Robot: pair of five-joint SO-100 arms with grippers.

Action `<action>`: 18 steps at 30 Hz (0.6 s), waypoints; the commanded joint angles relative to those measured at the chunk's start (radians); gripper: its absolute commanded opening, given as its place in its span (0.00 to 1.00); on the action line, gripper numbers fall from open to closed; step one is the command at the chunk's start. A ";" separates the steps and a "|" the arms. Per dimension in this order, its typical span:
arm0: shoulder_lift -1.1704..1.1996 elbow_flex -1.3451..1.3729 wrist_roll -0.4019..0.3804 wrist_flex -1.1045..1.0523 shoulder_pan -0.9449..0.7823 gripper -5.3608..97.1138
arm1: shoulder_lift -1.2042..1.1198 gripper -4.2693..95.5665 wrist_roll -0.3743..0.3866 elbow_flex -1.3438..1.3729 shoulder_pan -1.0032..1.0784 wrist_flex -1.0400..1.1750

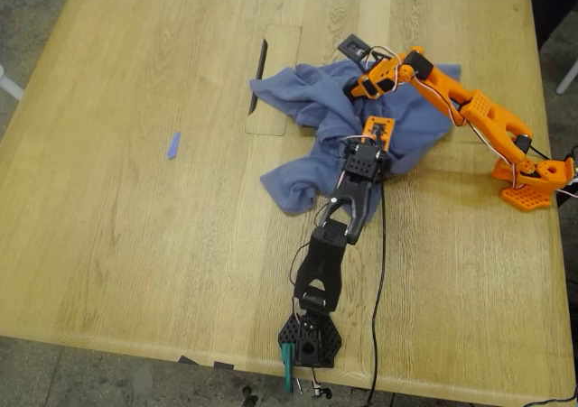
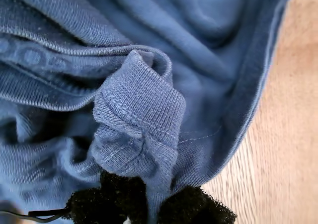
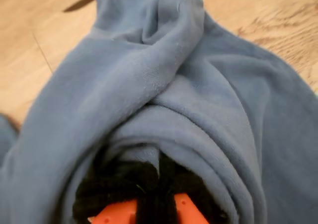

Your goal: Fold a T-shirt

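The slate-blue T-shirt lies crumpled in a heap on the wooden table, right of the middle in the exterior view. Its chest print is hidden. My first gripper, on the black arm, is shut on a ribbed fold of the T-shirt; its black pads pinch the cloth near a hem edge. My second gripper, on the orange arm, is at the far side of the heap. It is shut on a bunched fold of the T-shirt, with the cloth draped over its padded fingers.
A small blue tape scrap lies on the table at the exterior view's left. A rectangular cable hatch is set in the table, partly under the shirt. The black arm's base is at the near edge, the orange arm's base at the right edge.
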 commanded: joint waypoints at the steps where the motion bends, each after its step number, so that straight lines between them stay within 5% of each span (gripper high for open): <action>1: 0.255 -0.106 0.015 0.061 -0.052 0.05 | 0.135 0.04 -0.006 -0.018 -0.006 0.005; 18: 0.451 -0.256 0.064 0.152 -0.143 0.05 | 0.305 0.04 -0.011 -0.018 0.028 0.003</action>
